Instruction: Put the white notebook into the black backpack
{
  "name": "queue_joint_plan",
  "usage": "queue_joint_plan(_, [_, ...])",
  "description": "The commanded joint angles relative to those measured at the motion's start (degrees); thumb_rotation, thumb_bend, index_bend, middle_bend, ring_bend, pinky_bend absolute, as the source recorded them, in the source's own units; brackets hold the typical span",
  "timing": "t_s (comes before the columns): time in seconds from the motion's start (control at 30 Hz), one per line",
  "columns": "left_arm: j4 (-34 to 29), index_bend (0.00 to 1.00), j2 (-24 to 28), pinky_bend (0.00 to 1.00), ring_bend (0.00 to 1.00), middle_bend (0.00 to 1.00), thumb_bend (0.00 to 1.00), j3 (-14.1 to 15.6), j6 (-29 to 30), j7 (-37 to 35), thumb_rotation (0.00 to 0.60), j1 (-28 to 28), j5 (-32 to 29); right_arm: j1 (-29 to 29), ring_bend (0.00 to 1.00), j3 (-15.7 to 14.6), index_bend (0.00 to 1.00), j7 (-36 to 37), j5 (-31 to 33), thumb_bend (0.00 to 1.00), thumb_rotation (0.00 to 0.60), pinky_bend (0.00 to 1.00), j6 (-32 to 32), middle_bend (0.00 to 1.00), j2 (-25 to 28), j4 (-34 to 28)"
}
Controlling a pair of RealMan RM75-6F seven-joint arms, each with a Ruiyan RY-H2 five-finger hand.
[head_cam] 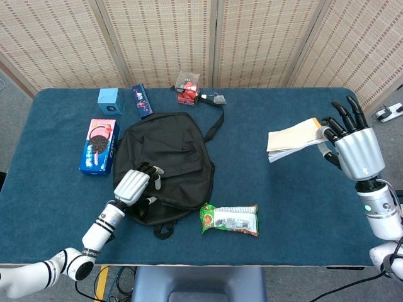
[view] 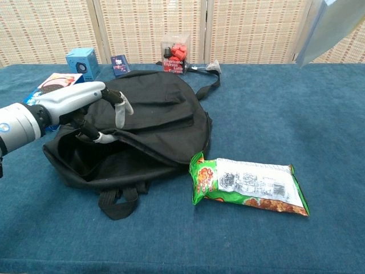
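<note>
The black backpack [head_cam: 173, 154] lies flat at the table's middle left, also seen in the chest view as the black backpack [view: 159, 117]. My left hand [head_cam: 133, 184] grips the upper flap at its near edge and lifts it, so a dark opening [view: 80, 157] gapes; the left hand [view: 80, 105] shows there too. My right hand [head_cam: 352, 148] holds the white notebook [head_cam: 291, 138] in the air over the table's right side. In the chest view only a corner of the notebook [view: 333, 25] shows at the top right.
A green snack bag [head_cam: 230, 219] lies just right of the backpack's near end. An Oreo box [head_cam: 99, 145] sits left of the backpack. A blue cube [head_cam: 110, 100], a small dark box [head_cam: 142, 100] and a clear box with red contents [head_cam: 188, 87] stand along the back.
</note>
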Motion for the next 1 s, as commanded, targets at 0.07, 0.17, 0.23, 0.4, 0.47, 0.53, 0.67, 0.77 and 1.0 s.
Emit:
queue_joint_plan(0.07, [0.7, 0.73, -0.3, 0.14, 0.33, 0.34, 0.31, -0.5, 0.5, -1.4, 0.600, 0.1, 0.1, -0.1, 0.14, 0.2, 0.68, 0.2, -0.1, 0.45, 0.600, 0.02, 0.2, 0.42, -0.1, 0.0])
queue_joint_plan(0.17, [1.0, 0.73, -0.3, 0.15, 0.34, 0.35, 0.35, -0.5, 0.3, -2.0, 0.600, 0.0, 0.1, -0.1, 0.14, 0.3, 0.68, 0.3, -0.2, 0.45, 0.600, 0.02, 0.2, 0.42, -0.2, 0.1])
queue_joint_plan(0.23, [1.0, 0.73, -0.1, 0.15, 0.34, 0.35, 0.38, -0.4, -0.1, -2.2, 0.600, -0.1, 0.1, -0.1, 0.14, 0.3, 0.68, 0.4, -0.2, 0.45, 0.600, 0.02, 0.2, 0.42, -0.3, 0.1])
queue_joint_plan(0.4, [1.1, 0.77, 0.1, 0.14, 0.34, 0.37, 0.47, -0.8, 0.0, -2.6, 0.600, -0.5, 0.2, -0.1, 0.14, 0.7, 0.68, 0.6, -0.3, 0.45, 0.600, 0.02, 0.4, 0.42, -0.2, 0.0])
queue_joint_plan(0.47, [1.1, 0.79, 0.4, 0.14, 0.34, 0.38, 0.49, -1.0, -0.1, -2.6, 0.600, -0.7, 0.1, -0.1, 0.14, 0.8, 0.68, 0.7, -0.4, 0.45, 0.600, 0.02, 0.6, 0.42, -0.2, -0.2])
queue_joint_plan(0.53, [0.7, 0.79, 0.7, 0.14, 0.35, 0.39, 0.49, -1.6, -0.2, -2.8, 0.600, -0.9, -0.3, -0.1, 0.14, 0.7, 0.68, 0.9, -0.7, 0.45, 0.600, 0.02, 0.7, 0.42, -0.1, -0.5])
queue_joint_plan(0.67, [-0.4, 0.80, 1.9, 0.15, 0.35, 0.40, 0.49, -3.6, -0.6, -3.0, 0.600, -1.4, -2.5, 0.0, 0.14, 0.4, 0.69, 1.6, -2.1, 0.45, 0.600, 0.02, 1.5, 0.42, -0.3, -1.9])
queue_joint_plan(0.77, [-1.5, 0.80, 3.2, 0.15, 0.35, 0.40, 0.49, -5.5, -1.1, -2.6, 0.600, -1.7, -4.9, 0.1, 0.14, 0.2, 0.69, 2.1, -4.0, 0.45, 0.600, 0.02, 2.6, 0.43, -0.2, -3.8])
queue_joint_plan(1.0, [-4.1, 0.79, 6.4, 0.15, 0.35, 0.40, 0.49, -9.4, -4.4, 0.0, 0.600, -2.8, -13.4, 1.2, 0.15, 0.2, 0.69, 3.4, -8.9, 0.45, 0.600, 0.02, 5.1, 0.43, 0.8, -11.4])
